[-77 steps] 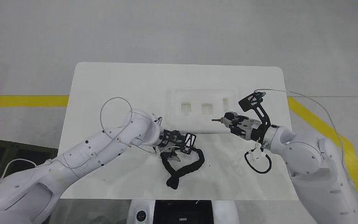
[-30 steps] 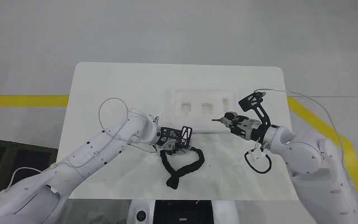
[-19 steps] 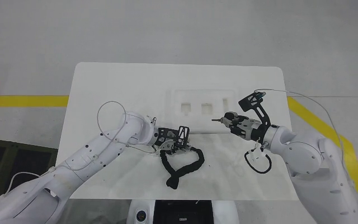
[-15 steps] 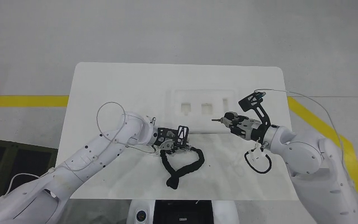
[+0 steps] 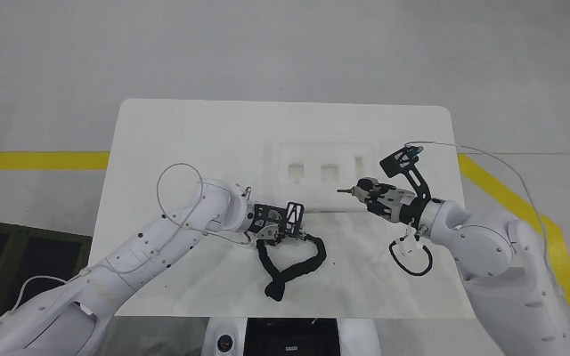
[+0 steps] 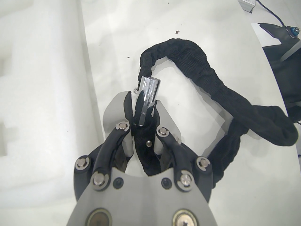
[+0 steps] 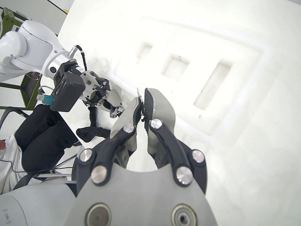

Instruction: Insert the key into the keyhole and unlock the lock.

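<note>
Left tool point(image 6: 141, 110): closed to a narrow gap on the lock point(image 6: 147, 90). Its 2 fingers clamp the black end, and the chrome barrel sticks out past the fingertips.
Lock: in the top view it sits near the centre of the worktop point(image 5: 169, 151), well back from the front edge.
Chain point(image 6: 211, 88): sleeved in black fabric, it curls away from the barrel in a loop and lies on the worktop at about 6 o'clock from the left tool.
Right tool point(image 7: 141, 103): pinched almost fully together on the key point(image 7: 139, 94), with only a small metal tip showing beyond the fingertips.
Key: in the top view it is at about 2 o'clock from the left tool, tip pointing toward 9 o'clock. It is apart from the lock and not touching it.
Foam tray point(image 5: 278, 156): white, with 3 rectangular recesses in a row, at about 12 to 1 o'clock from the lock, just beyond both tools.
</note>
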`<state>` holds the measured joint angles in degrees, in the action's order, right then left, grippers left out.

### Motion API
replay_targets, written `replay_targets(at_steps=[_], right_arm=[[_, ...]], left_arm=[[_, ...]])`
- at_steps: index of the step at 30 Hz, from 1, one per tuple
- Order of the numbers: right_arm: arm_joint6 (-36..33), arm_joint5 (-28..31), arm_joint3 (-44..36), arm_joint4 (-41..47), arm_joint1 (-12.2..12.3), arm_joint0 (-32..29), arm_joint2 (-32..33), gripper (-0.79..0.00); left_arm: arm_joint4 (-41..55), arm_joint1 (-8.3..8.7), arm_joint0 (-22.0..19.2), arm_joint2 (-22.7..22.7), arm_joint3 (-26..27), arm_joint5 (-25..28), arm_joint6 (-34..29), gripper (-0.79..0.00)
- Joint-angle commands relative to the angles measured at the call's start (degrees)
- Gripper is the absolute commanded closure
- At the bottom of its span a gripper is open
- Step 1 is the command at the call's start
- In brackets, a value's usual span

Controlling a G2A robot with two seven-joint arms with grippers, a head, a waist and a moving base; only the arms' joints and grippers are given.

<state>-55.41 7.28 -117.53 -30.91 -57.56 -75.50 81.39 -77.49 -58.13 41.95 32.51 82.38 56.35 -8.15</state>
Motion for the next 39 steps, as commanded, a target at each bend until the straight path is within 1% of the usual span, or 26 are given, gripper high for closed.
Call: replay_targets(at_steps=[1,6,9,17,19,22,24,29,34,39], right_arm=[[0.0,0.0,0.0,0.0,0.0,0.0,0.0,0.000],[0.0,0.0,0.0,0.0,0.0,0.0,0.0,0.000],[0.0,0.0,0.0,0.0,0.0,0.0,0.0,0.000],[0.0,0.0,0.0,0.0,0.0,0.0,0.0,0.000],[1.4,0.5,0.1,0.4,0.0,-0.6,-0.3,0.000],[2.0,1.8,0.5,2.2,0.0,-0.8,-0.4,0.000],[2.2,2.5,0.8,3.5,0.0,-0.8,-0.4,0.000],[2.0,4.2,1.4,6.5,0.1,-0.7,-0.3,0.000],[1.4,5.1,1.0,8.9,0.2,-0.7,-0.3,0.000],[0.1,5.3,-0.1,10.9,0.3,-0.5,-0.7,0.000]], left_arm=[[-0.1,-0.11,0.1,0.2,-0.1,-0.2,0.0,0.000],[0.1,-0.06,0.7,1.4,-0.3,-0.5,1.1,0.000],[0.2,0.20,1.4,2.5,-0.7,-0.4,2.8,0.000],[-0.5,1.74,4.7,7.1,-1.9,0.3,12.6,0.000],[-1.4,2.16,5.7,8.1,-2.2,0.7,15.6,0.000],[-3.0,2.73,7.3,9.5,-2.8,0.7,21.2,0.000],[-4.1,3.05,8.3,10.3,-3.1,0.6,26.0,0.000],[-9.1,3.78,10.2,12.0,-4.2,-1.4,38.9,0.000],[-15.3,4.44,11.4,13.1,-5.7,-5.6,51.8,0.000],[-19.7,4.88,12.3,13.6,-7.2,-10.1,60.8,0.000]])
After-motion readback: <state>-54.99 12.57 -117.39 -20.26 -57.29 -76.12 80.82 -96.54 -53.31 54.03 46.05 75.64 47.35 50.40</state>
